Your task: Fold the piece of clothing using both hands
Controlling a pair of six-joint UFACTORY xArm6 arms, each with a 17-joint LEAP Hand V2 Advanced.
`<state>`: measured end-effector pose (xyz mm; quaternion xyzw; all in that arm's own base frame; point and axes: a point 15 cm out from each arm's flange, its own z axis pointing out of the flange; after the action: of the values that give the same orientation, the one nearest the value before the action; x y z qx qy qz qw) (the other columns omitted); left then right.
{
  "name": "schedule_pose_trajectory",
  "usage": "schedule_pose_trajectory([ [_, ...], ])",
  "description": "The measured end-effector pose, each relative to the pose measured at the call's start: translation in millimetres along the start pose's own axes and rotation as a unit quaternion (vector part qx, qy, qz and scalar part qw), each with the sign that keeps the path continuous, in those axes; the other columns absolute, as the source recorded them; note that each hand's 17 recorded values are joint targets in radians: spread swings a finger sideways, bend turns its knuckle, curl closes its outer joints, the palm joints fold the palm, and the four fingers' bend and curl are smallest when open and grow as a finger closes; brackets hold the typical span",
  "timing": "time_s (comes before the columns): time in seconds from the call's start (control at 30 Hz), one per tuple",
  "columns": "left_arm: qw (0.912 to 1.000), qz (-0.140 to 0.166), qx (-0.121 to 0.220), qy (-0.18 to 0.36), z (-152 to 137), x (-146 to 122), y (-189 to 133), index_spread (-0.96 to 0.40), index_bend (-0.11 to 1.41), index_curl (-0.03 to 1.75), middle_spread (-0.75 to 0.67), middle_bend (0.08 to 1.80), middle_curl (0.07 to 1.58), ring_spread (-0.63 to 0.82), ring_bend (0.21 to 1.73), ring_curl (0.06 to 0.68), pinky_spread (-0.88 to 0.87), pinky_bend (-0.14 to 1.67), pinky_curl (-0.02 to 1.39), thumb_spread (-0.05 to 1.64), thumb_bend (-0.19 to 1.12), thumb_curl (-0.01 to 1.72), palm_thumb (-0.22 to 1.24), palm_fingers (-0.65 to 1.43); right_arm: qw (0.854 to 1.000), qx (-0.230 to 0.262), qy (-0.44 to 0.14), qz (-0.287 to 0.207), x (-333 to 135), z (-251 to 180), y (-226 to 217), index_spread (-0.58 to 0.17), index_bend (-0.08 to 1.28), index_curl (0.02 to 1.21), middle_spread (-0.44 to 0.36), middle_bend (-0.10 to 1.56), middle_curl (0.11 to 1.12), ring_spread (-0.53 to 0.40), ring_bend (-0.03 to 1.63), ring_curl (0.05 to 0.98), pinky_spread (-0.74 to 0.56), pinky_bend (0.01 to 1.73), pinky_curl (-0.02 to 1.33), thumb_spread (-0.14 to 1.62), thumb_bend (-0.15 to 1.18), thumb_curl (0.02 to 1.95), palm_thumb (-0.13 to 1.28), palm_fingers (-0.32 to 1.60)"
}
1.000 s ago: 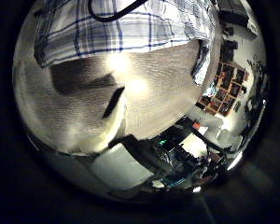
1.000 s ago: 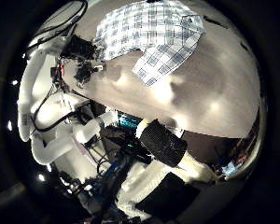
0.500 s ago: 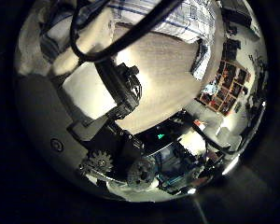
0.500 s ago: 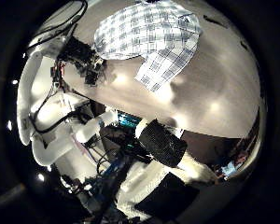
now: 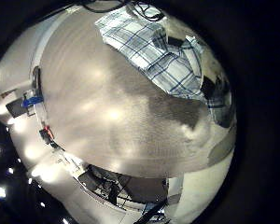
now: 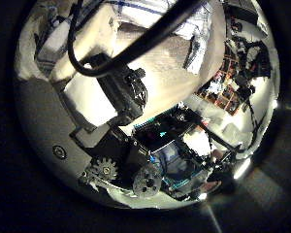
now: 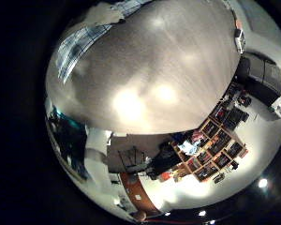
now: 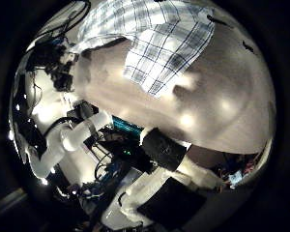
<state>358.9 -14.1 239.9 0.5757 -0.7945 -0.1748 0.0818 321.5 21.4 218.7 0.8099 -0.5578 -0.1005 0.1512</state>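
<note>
Lying bunched on the counter (image 8: 222, 106), the shirt (image 8: 159, 39) sits beyond the right hand, the left hand's fingers on it; whether the right hand's fingers are spread or curled I cannot tell.

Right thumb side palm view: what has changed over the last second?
The plaid shirt now fills more of this view, so the right hand's palm has come closer to it. The other hand is at the shirt's edge as before. The shirt lies on the table, not yet folded.
</note>
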Motion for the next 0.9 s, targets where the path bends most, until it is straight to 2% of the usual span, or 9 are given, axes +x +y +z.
schedule_pose_trajectory([
  [0.37,1.0000,0.000,0.001,-0.002,-6.3,-2.2,5.5,-0.61,0.75,0.95,-0.50,0.98,0.85,-0.50,1.10,0.524,-0.61,0.51,0.57,1.39,-0.01,0.30,0.58,0.86,1.000,-0.019,0.006,-0.021,-15.5,42.1,-34.5,-0.274,0.17,0.30,-0.078,0.31,0.38,-0.118,0.74,0.222,0.07,0.78,0.09,1.06,-0.02,0.32,0.44,0.17],
  [0.53,1.0000,0.000,0.003,-0.004,-10.9,-3.7,6.8,-0.61,0.75,0.98,-0.49,0.99,0.87,-0.50,1.11,0.535,-0.62,0.51,0.61,1.39,-0.01,0.30,0.58,0.84,0.999,-0.021,0.027,-0.020,-14.6,45.2,-39.9,-0.262,0.16,0.30,-0.091,0.33,0.39,-0.151,0.78,0.235,0.05,0.77,0.09,1.05,-0.01,0.34,0.50,0.24],
  [0.57,1.0000,0.000,0.003,-0.004,-12.9,-4.0,7.1,-0.61,0.75,0.98,-0.49,0.99,0.87,-0.50,1.11,0.537,-0.62,0.51,0.62,1.39,-0.01,0.30,0.58,0.84,0.999,-0.020,0.034,-0.017,-12.7,45.3,-40.8,-0.269,0.15,0.30,-0.101,0.34,0.39,-0.173,0.81,0.240,0.02,0.76,0.09,1.05,-0.01,0.34,0.52,0.28],
  [0.67,1.0000,0.001,0.000,-0.003,-13.9,-4.0,9.4,-0.62,0.76,0.99,-0.49,0.99,0.88,-0.50,1.12,0.542,-0.63,0.50,0.64,1.39,-0.01,0.30,0.58,0.83,0.998,-0.011,0.061,-0.012,-7.4,42.9,-46.1,-0.276,0.12,0.27,-0.156,0.39,0.40,-0.242,0.92,0.269,-0.16,0.93,0.12,1.05,0.00,0.36,0.58,0.53],
  [0.7,1.0000,0.001,0.000,-0.003,-14.4,-4.4,10.2,-0.62,0.76,0.99,-0.49,1.00,0.88,-0.50,1.12,0.543,-0.63,0.50,0.65,1.39,-0.01,0.30,0.58,0.83,0.998,-0.007,0.066,-0.012,-7.2,41.8,-47.9,-0.289,0.11,0.26,-0.185,0.41,0.42,-0.273,0.97,0.285,-0.28,1.01,0.13,1.05,-0.01,0.37,0.61,0.59],
  [0.73,1.0000,0.001,-0.002,-0.003,-13.7,-4.1,11.6,-0.62,0.76,1.00,-0.49,1.00,0.88,-0.50,1.12,0.545,-0.63,0.49,0.65,1.39,-0.01,0.30,0.58,0.82,0.998,-0.005,0.066,-0.010,-7.3,41.3,-48.7,-0.313,0.12,0.25,-0.212,0.47,0.44,-0.290,1.04,0.309,-0.36,1.07,0.15,1.05,0.00,0.37,0.64,0.75],
  [0.77,1.0000,0.001,-0.001,-0.003,-14.1,-4.0,12.5,-0.62,0.76,1.00,-0.49,1.00,0.89,-0.50,1.12,0.547,-0.63,0.49,0.66,1.39,-0.01,0.30,0.58,0.82,0.998,-0.001,0.067,-0.009,-7.3,40.0,-50.1,-0.342,0.17,0.26,-0.237,0.52,0.47,-0.297,1.08,0.332,-0.39,1.11,0.18,1.05,0.00,0.38,0.66,0.88],
  [0.8,1.0000,0.002,-0.001,-0.003,-14.1,-4.2,12.9,-0.62,0.76,1.00,-0.49,1.00,0.89,-0.49,1.12,0.548,-0.63,0.49,0.67,1.39,-0.01,0.30,0.58,0.82,0.998,0.006,0.066,-0.008,-7.6,37.4,-51.8,-0.351,0.17,0.26,-0.246,0.53,0.48,-0.301,1.10,0.343,-0.40,1.12,0.18,1.05,0.00,0.38,0.67,0.89],
  [0.9,1.0000,-0.001,-0.001,-0.001,-14.0,-8.0,14.5,-0.62,0.76,1.01,-0.49,1.00,0.89,-0.49,1.13,0.551,-0.64,0.48,0.69,1.39,-0.01,0.30,0.58,0.82,0.997,0.035,0.067,-0.006,-7.2,24.1,-57.3,-0.413,0.26,0.32,-0.289,0.64,0.55,-0.307,1.13,0.390,-0.43,1.19,0.24,1.05,-0.01,0.40,0.71,1.08],
])
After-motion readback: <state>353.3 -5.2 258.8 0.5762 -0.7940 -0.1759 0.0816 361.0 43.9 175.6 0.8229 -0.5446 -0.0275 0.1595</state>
